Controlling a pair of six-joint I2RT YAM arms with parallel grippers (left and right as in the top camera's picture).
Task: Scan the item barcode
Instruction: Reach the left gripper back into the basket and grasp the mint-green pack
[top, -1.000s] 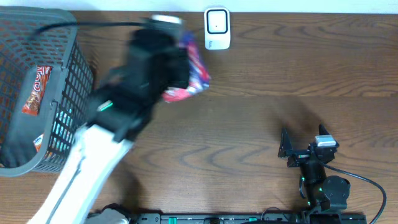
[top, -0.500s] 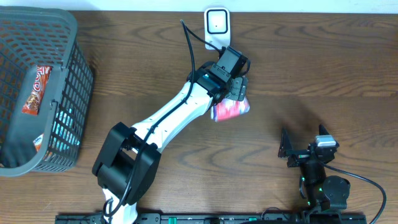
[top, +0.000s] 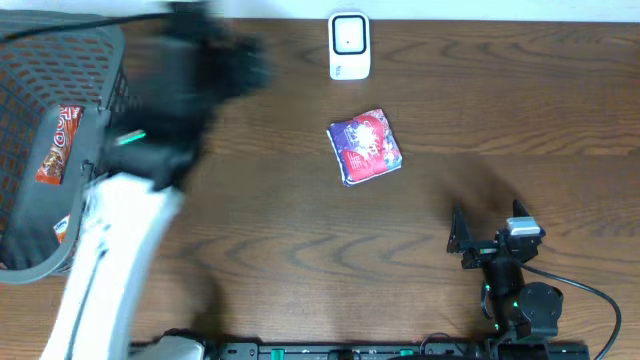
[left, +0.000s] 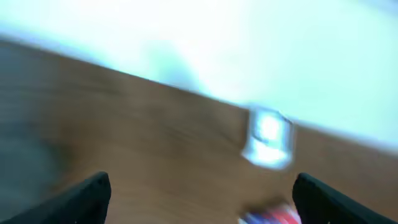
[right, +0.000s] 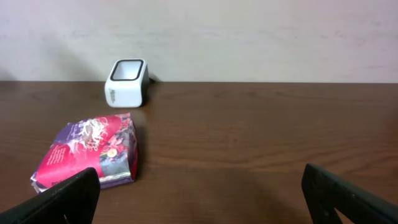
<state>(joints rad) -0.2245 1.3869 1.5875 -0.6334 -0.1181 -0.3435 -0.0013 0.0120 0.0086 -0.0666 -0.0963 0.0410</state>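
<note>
The item, a pink and purple snack packet (top: 365, 147), lies flat on the wooden table, a short way in front of the white barcode scanner (top: 349, 45). My left gripper (left: 202, 200) is open with nothing between its fingers; in the overhead view the left arm (top: 190, 70) is a blur at the upper left, beside the basket and well clear of the packet. The left wrist view shows the scanner (left: 268, 137) and a corner of the packet (left: 268, 218), both blurred. My right gripper (right: 205, 205) is open and empty at the lower right (top: 488, 225), with the packet (right: 90, 152) and scanner (right: 126, 82) ahead to its left.
A dark wire basket (top: 115, 170) stands at the far left of the table with snack packs (top: 58, 145) inside. A pale wall runs behind the scanner.
The left gripper opened and let go of the packet, which now lies on the table below the scanner. The left arm swung fast to the left, toward the basket. The right arm has not moved.
</note>
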